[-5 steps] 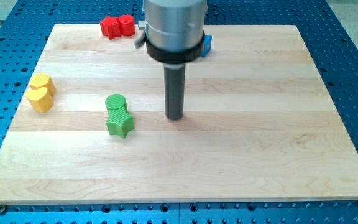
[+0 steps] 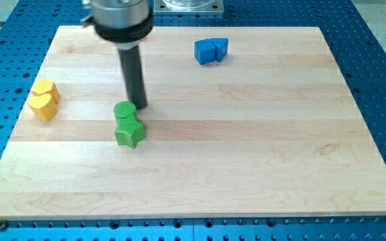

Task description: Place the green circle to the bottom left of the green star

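The green circle [image 2: 124, 111] lies on the wooden board, touching the top of the green star [image 2: 130, 132] just below it. My tip [image 2: 139, 106] stands right beside the green circle, at its upper right edge, touching or nearly touching it. The rod rises toward the view's top left, where the arm's body hides the board's top edge.
Two yellow blocks [image 2: 44, 99] sit together near the board's left edge. Two blue blocks [image 2: 211, 50] sit side by side near the top centre. The wooden board [image 2: 260, 147] lies on a blue perforated table. The red blocks seen earlier are hidden behind the arm.
My tip has moved left and slightly up, from right of the green pair to the green circle's upper right edge. The arm now uncovers the blue blocks and hides the red ones.
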Robot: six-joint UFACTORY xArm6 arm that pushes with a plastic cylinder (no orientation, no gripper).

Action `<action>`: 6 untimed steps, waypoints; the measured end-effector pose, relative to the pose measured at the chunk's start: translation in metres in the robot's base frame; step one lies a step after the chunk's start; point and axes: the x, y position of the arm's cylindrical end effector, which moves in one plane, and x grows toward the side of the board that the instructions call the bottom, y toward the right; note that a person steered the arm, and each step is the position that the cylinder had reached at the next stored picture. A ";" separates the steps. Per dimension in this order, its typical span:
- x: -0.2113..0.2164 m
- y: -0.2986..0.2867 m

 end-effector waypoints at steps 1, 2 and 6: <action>0.048 -0.041; 0.053 -0.048; 0.132 -0.059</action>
